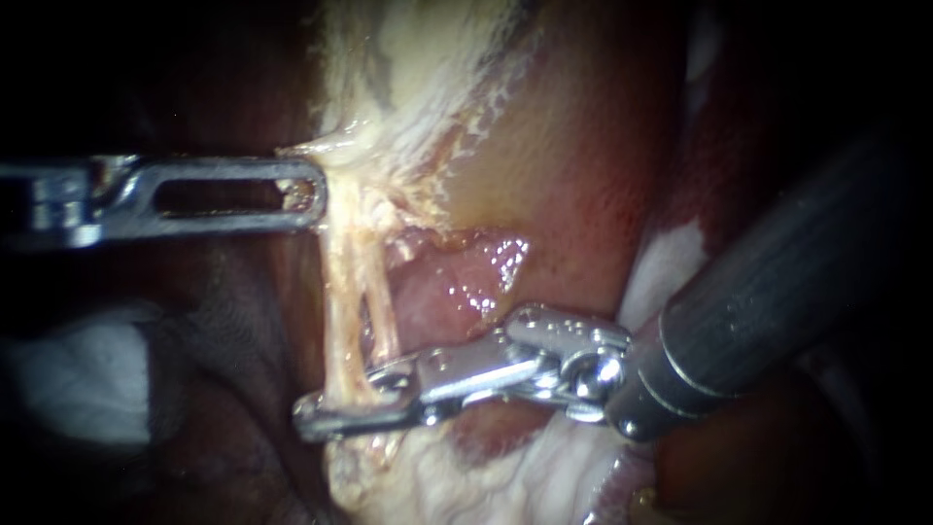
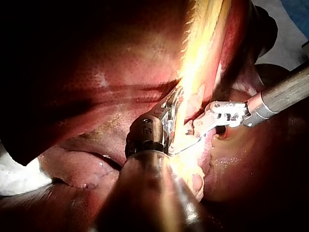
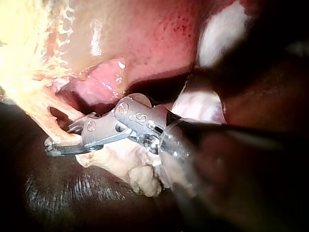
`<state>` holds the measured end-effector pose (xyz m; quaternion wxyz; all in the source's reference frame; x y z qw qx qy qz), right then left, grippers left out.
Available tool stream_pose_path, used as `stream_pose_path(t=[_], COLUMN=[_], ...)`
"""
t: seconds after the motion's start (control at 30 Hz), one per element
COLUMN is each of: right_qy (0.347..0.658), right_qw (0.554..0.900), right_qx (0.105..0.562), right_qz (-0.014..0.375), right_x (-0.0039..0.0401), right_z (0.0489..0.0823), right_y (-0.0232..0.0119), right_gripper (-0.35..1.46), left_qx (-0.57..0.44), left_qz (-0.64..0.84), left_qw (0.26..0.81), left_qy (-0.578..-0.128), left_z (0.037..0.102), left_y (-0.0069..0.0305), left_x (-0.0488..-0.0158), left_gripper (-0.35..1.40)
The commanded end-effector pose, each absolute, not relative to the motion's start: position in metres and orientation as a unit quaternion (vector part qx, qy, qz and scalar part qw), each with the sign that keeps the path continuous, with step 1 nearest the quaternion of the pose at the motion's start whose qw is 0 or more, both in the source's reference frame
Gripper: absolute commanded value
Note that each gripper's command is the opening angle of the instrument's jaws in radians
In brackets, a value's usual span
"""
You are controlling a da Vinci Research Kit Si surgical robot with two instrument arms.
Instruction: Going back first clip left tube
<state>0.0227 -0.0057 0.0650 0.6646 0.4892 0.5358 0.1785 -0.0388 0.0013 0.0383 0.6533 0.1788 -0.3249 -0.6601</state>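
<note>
Two pale tubes run side by side down the middle of the endoscope view: the left tube (image 1: pixel 340 301) and the right tube (image 1: pixel 385 316). My right instrument (image 1: pixel 342 397) comes in from the right with its jaws astride the lower end of the left tube, a gap showing between them. The right wrist view shows the same jaws (image 3: pixel 63 142) parted, with the tube (image 3: pixel 48 113) running in between. My left instrument (image 1: pixel 307 190), a slotted jaw seen flat, is shut on the pale tissue (image 1: pixel 335 146) above the tubes and holds it taut. I make out no clip.
Fatty yellow-white tissue (image 1: pixel 408 58) spreads above the tubes, with red-brown liver (image 1: pixel 583 146) to its right. Pink glistening tissue (image 1: pixel 457 282) lies behind the tubes. A white gauze (image 1: pixel 78 379) sits at the lower left. The right shaft (image 1: pixel 777 301) fills the right side.
</note>
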Motion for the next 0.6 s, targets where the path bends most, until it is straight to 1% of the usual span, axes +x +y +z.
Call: stream_pose_path(t=[0.03, 0.2, 0.27, 0.33, 0.4, 0.43, 0.5, 0.6], right_qy=[0.536, 0.535, 0.535, 0.534, 0.544, 0.545, 0.554, 0.565], right_qw=[0.664, 0.665, 0.665, 0.668, 0.676, 0.677, 0.682, 0.683], right_qx=[0.489, 0.49, 0.491, 0.483, 0.463, 0.461, 0.448, 0.438], right_qz=[0.178, 0.177, 0.176, 0.187, 0.182, 0.18, 0.164, 0.153], right_x=[0.0227, 0.0226, 0.0227, 0.0228, 0.0229, 0.0229, 0.023, 0.0233], right_z=[0.065, 0.065, 0.0649, 0.0649, 0.0648, 0.0648, 0.0648, 0.0648], right_y=[-0.0057, -0.0057, -0.0057, -0.0057, -0.0057, -0.0057, -0.0057, -0.0056], right_gripper=[-0.35, -0.35, 0.05, 0.36, 0.47, 0.5, 0.53, 0.57], left_qx=[0.179, 0.179, 0.179, 0.178, 0.178, 0.178, 0.178, 0.179], left_qz=[-0.66, -0.66, -0.66, -0.66, -0.66, -0.66, -0.66, -0.66], left_qw=[0.653, 0.653, 0.653, 0.653, 0.653, 0.653, 0.653, 0.653], left_qy=[-0.325, -0.325, -0.325, -0.325, -0.325, -0.325, -0.325, -0.325], left_z=[0.0383, 0.0383, 0.0383, 0.0383, 0.0383, 0.0383, 0.0383, 0.0381], left_y=[0.0013, 0.0013, 0.0013, 0.0012, 0.0012, 0.0012, 0.0011, 0.001], left_x=[-0.0388, -0.0388, -0.0388, -0.0388, -0.0388, -0.0388, -0.0389, -0.0389], left_gripper=[-0.35, -0.35, -0.35, -0.35, -0.35, -0.35, -0.35, -0.35])
